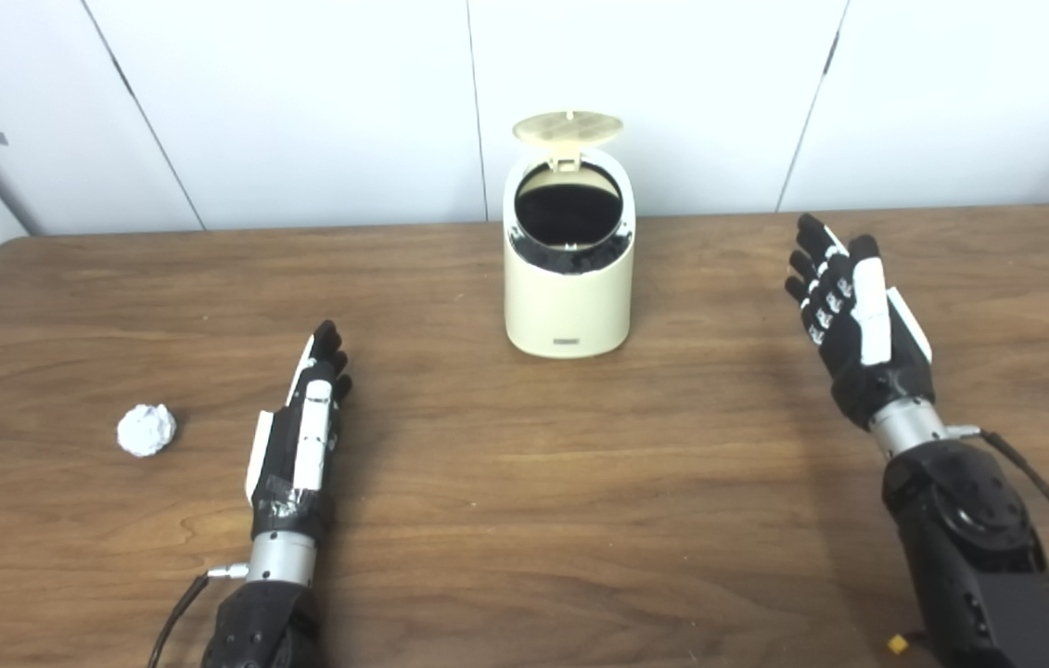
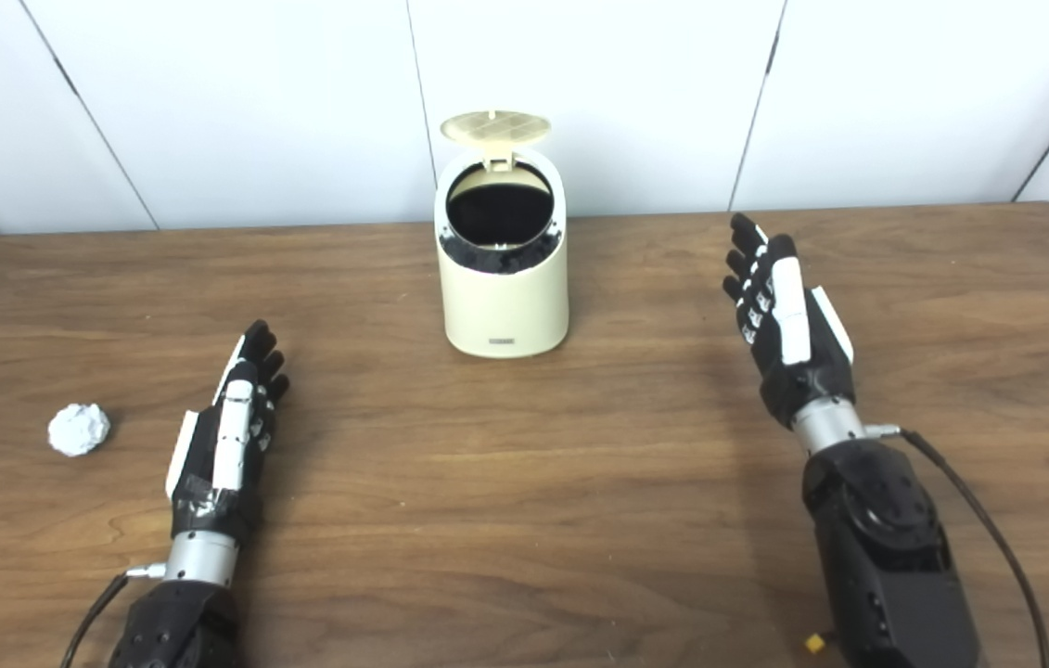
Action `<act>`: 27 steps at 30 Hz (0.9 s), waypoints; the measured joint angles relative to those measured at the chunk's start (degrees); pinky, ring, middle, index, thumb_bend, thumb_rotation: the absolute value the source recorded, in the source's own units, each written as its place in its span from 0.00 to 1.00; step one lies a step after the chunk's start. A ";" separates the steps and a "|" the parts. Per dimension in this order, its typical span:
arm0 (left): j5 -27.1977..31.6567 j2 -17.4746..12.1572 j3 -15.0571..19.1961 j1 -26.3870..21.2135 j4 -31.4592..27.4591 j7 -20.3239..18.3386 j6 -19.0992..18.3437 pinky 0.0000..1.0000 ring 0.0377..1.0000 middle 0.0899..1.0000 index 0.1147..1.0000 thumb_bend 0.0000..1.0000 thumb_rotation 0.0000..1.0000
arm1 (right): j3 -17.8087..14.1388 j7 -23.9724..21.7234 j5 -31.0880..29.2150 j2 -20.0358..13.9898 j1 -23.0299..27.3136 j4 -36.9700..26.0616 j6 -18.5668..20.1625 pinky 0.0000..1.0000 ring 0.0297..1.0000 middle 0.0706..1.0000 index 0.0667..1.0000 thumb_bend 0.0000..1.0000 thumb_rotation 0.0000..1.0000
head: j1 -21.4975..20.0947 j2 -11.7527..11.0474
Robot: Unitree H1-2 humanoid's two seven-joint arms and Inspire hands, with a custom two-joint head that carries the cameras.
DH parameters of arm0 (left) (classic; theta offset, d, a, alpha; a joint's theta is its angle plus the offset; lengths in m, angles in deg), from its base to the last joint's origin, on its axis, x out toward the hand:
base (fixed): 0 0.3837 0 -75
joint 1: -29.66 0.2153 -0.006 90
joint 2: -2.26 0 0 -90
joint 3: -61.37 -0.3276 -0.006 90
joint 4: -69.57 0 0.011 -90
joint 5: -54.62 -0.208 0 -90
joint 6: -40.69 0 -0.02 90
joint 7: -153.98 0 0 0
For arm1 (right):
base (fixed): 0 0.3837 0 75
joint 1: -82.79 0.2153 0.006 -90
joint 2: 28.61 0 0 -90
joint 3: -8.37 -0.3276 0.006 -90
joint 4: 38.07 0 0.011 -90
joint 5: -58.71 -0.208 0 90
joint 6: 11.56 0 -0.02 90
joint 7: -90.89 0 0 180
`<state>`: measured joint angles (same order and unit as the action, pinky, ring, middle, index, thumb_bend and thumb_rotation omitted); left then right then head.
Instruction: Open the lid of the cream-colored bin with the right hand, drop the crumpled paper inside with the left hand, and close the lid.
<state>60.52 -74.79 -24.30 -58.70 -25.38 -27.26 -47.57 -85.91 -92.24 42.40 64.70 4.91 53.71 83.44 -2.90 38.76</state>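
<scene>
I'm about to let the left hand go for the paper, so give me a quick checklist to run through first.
1. Hinged lid of the cream-coloured plastic bin up: ok.
2. Bin mouth unobstructed: ok.
3. White crumpled paper ball lying free on the brown wooden table: ok.
4. Left hand open, empty: ok.
5. Right hand clear of the bin: ok.
6. Bin already empty inside: cannot tell, interior dark.
</scene>
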 measured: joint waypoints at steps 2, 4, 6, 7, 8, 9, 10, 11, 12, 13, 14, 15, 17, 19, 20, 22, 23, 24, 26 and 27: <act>0.35 -0.04 0.02 0.00 -0.04 -0.03 -0.13 1.00 1.00 1.00 1.00 0.38 0.95 | -0.37 0.04 1.00 1.26 -0.32 0.95 -1.26 1.00 1.00 0.99 0.95 0.67 1.00 | 0.09 0.35; 0.52 -0.08 0.02 -0.04 -0.13 -0.10 -0.41 1.00 1.00 1.00 1.00 0.39 0.95 | -0.39 0.09 2.19 1.96 -0.35 1.19 -2.37 1.00 1.00 0.99 0.95 0.65 1.00 | 0.09 0.53; 0.69 -0.14 0.02 -0.05 -0.14 -0.22 -0.46 1.00 1.00 1.00 1.00 0.39 0.94 | -0.60 0.32 3.23 2.36 -0.35 1.15 -3.23 1.00 1.00 0.99 0.95 0.64 1.00 | 0.17 0.70; 0.77 -0.18 0.03 -0.04 -0.16 -0.25 -0.48 1.00 1.00 1.00 1.00 0.40 0.94 | -0.72 0.36 3.62 2.52 -0.36 1.15 -3.33 1.00 1.00 0.99 0.95 0.64 1.00 | 0.18 0.88; 0.82 -0.21 0.05 -0.03 -0.23 -0.26 -0.60 1.00 1.00 1.00 1.00 0.39 0.93 | -0.74 0.40 4.22 2.60 -0.39 1.15 -3.35 1.00 1.00 0.99 0.95 0.63 1.00 | 0.18 0.97; 0.84 -0.22 0.08 -0.02 -0.34 -0.26 -0.74 1.00 1.00 1.00 1.00 0.40 0.93 | -0.75 0.43 4.59 2.62 -0.50 1.13 -3.39 1.00 1.00 0.99 0.95 0.62 1.00 | 0.18 0.97; 0.90 -0.22 0.12 0.00 -0.42 -0.26 -0.82 1.00 1.00 1.00 1.00 0.40 0.93 | -0.81 0.50 5.00 2.64 -0.69 1.08 -3.48 1.00 1.00 0.99 0.94 0.60 1.00 | 0.09 0.97; 1.13 -0.22 0.18 0.00 -0.43 -0.32 -0.84 1.00 1.00 1.00 1.00 0.41 0.92 | -0.93 0.53 5.48 2.69 -0.99 1.05 -3.68 1.00 1.00 0.98 0.94 0.59 1.00 | 0.09 1.05; 1.29 -0.22 0.26 0.00 -0.44 -0.36 -0.86 1.00 1.00 1.00 1.00 0.40 0.92 | -1.03 0.57 5.74 2.76 -1.29 1.05 -4.00 1.00 1.00 0.98 0.94 0.59 1.00 | 0.17 1.23; 1.42 -0.21 0.34 0.01 -0.45 -0.36 -0.93 1.00 1.00 1.00 1.00 0.40 0.93 | -1.07 0.68 6.07 2.86 -1.71 1.05 -4.46 1.00 1.00 0.97 0.93 0.59 1.00 | 0.18 1.23; 1.52 -0.21 0.38 0.02 -0.54 -0.36 -1.03 1.00 1.00 1.00 1.00 0.40 0.93 | -1.07 0.77 6.49 2.98 -2.14 1.01 -4.79 1.00 1.00 0.97 0.93 0.58 1.00 | 0.26 1.32; 1.58 -0.20 0.40 0.05 -0.65 -0.36 -1.13 1.00 1.00 1.00 1.00 0.41 0.93 | -1.06 0.78 6.72 3.12 -2.55 0.99 -4.97 1.00 1.00 0.98 0.93 0.58 1.00 | 0.26 1.32; 1.68 -0.19 0.50 0.08 -0.66 -0.36 -1.15 1.00 1.00 1.00 1.00 0.42 0.91 | -1.01 0.76 7.03 3.38 -3.35 0.99 -5.19 1.00 1.00 0.97 0.93 0.56 1.00 | 0.26 1.32; 1.83 -0.19 0.58 0.08 -0.66 -0.38 -1.15 1.00 1.00 1.00 1.00 0.43 0.91 | -1.00 0.72 7.25 3.49 -3.90 0.99 -5.22 1.00 1.00 0.98 0.93 0.56 1.00 | 0.26 1.32; 1.92 -0.19 0.61 0.08 -0.66 -0.40 -1.15 1.00 1.00 1.00 1.00 0.44 0.91 | -1.01 0.71 7.33 3.49 -4.04 0.97 -5.23 1.00 1.00 0.98 0.93 0.56 1.00 | 0.70 1.75; 1.96 -0.19 0.64 0.10 -0.66 -0.50 -1.14 1.00 1.00 1.00 1.00 0.45 0.92 | -1.11 0.58 7.36 3.47 -4.16 0.94 -5.33 1.00 1.00 0.98 0.94 0.57 1.00 | 0.88 1.85; 1.96 -0.19 0.63 0.10 -0.67 -0.53 -1.14 1.00 1.00 1.00 1.00 0.44 0.92 | -1.21 0.48 7.36 3.47 -4.16 0.94 -5.44 1.00 1.00 0.98 0.94 0.57 1.00 | 1.31 1.93; 1.96 -0.19 0.63 0.10 -0.67 -0.58 -1.14 1.00 1.00 1.00 1.00 0.43 0.92 | -1.31 0.46 7.34 3.46 -4.16 0.94 -5.51 1.00 1.00 0.98 0.94 0.57 1.00 | 1.67 2.11; 1.95 -0.19 0.63 0.11 -0.71 -0.64 -1.15 1.00 1.00 1.00 1.00 0.43 0.93 | -1.56 0.41 7.30 3.46 -4.19 0.94 -5.51 1.00 1.00 0.98 0.94 0.58 1.00 | 2.28 2.20; 1.93 -0.19 0.62 0.12 -0.74 -0.67 -1.15 1.00 1.00 1.00 1.00 0.42 0.93 | -1.72 0.24 7.15 3.44 -4.23 0.95 -5.52 1.00 1.00 0.98 0.95 0.58 1.00 | 2.63 2.37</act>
<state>62.45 -74.97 -23.68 -58.58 -26.13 -27.93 -48.72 -87.62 -92.00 49.55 68.15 0.68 54.66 77.92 -0.27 41.13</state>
